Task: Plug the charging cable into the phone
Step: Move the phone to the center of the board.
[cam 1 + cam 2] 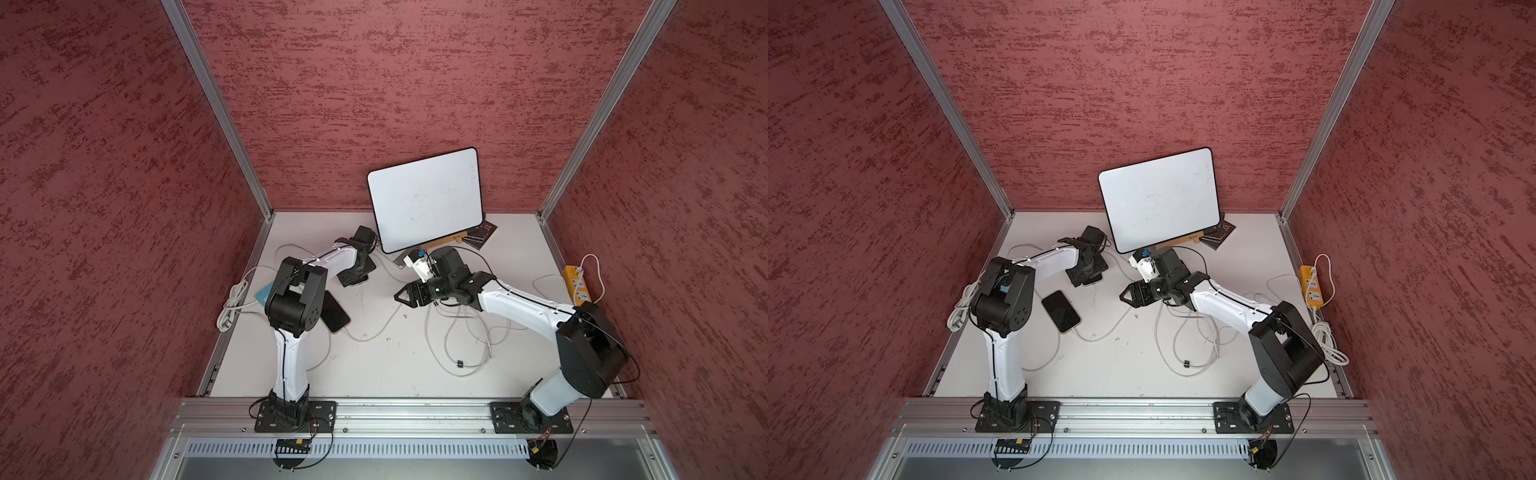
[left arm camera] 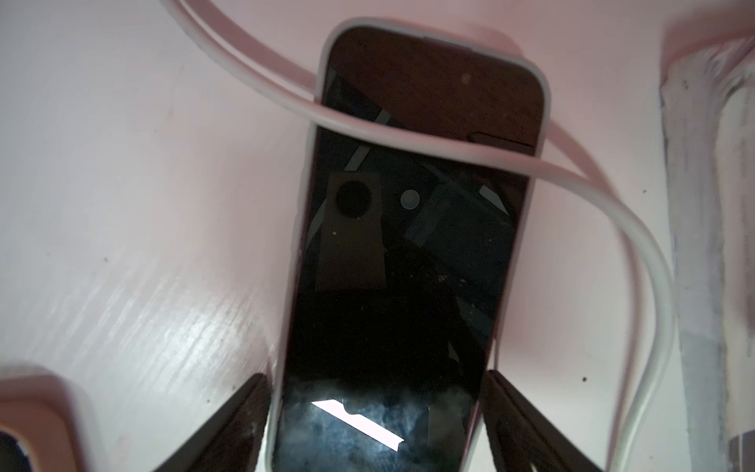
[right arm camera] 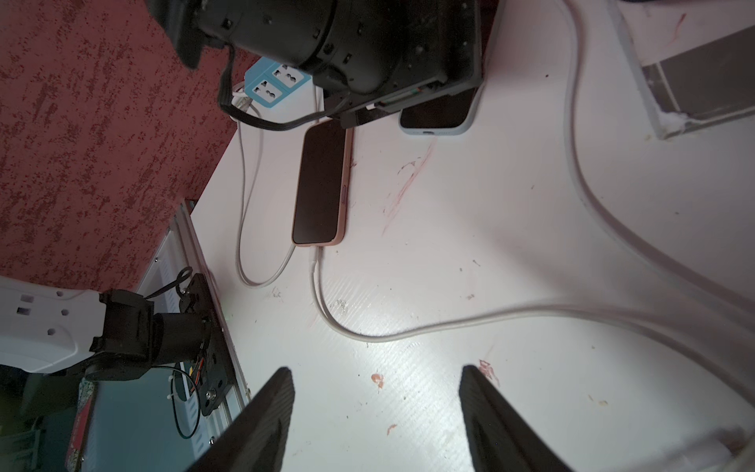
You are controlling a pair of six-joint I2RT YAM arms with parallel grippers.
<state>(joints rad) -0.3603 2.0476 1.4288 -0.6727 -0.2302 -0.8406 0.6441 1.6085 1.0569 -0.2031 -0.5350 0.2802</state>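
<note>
2 phones lie screen-up on the left half of the white table. The phone in the pale case is the far 1 of the 2, just left of and in front of the white board, which leans on a wooden stand by the far wall.

The left gripper stands over this phone, with 1 finger along each long side. The fingers sit right against the edges of the case. I cannot tell whether they clamp it or only flank it.

A white charging cable lies across the phone's screen and curls down along 1 side. In the right wrist view the phone's port end points towards the right gripper, and no plug is in it.

The pink phone lies nearer, close to the left arm's elbow. A second cable is plugged into its near end and trails off to the right.

The right gripper hovers low over the middle of the table and points left. Its jaws stand wide apart with nothing between them.

Loose cable loops lie on the table under and near the right arm. An orange power strip sits at the right edge, and a blue power strip at the left edge.
</note>
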